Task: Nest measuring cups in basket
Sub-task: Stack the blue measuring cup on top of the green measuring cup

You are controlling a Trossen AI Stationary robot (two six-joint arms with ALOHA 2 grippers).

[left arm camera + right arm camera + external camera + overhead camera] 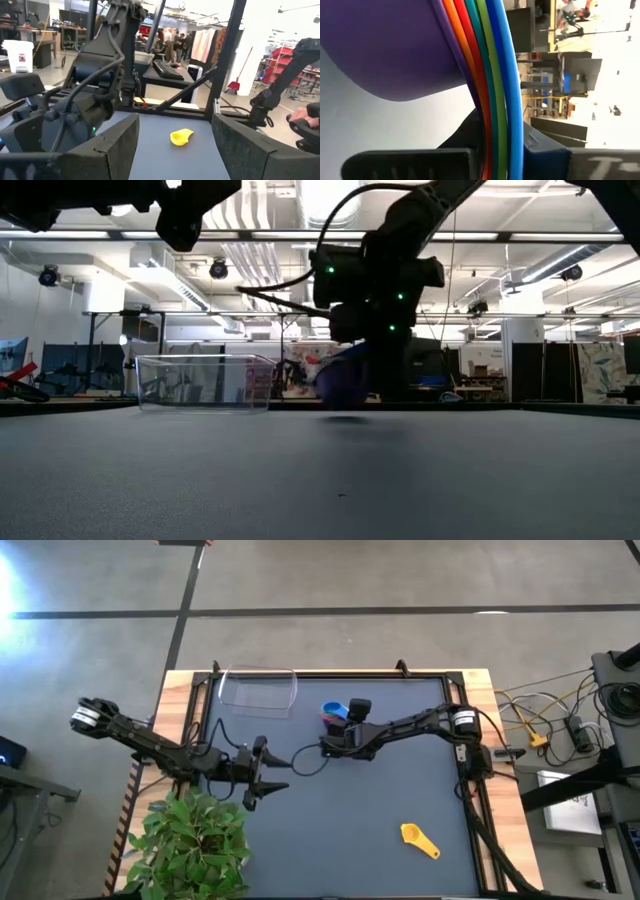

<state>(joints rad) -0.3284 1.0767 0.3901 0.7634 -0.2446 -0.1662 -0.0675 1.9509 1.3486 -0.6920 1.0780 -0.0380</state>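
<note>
Yellow cup (pixel 420 840): lies alone on the dark counter (pixel 340 820) in the lower right of the high view, well apart from everything else; also seen between the left arm's own fingers (pixel 175 137).
Left hand (pixel 262 772): left of centre in the high view, beside the plant (pixel 190 840); fingers spread apart, holding nothing.
Right hand (pixel 345 730): near the centre, clamped on the handles of the nested cups.
Nested cups (pixel 334 713): stack with blue on top; the right wrist view shows purple, orange, red, teal, green and blue rims (pixel 490 75) packed together; held just above the counter in the low view.
Basket (pixel 258 688): clear, at the upper left of the counter, near the stack, apart from it.
</note>
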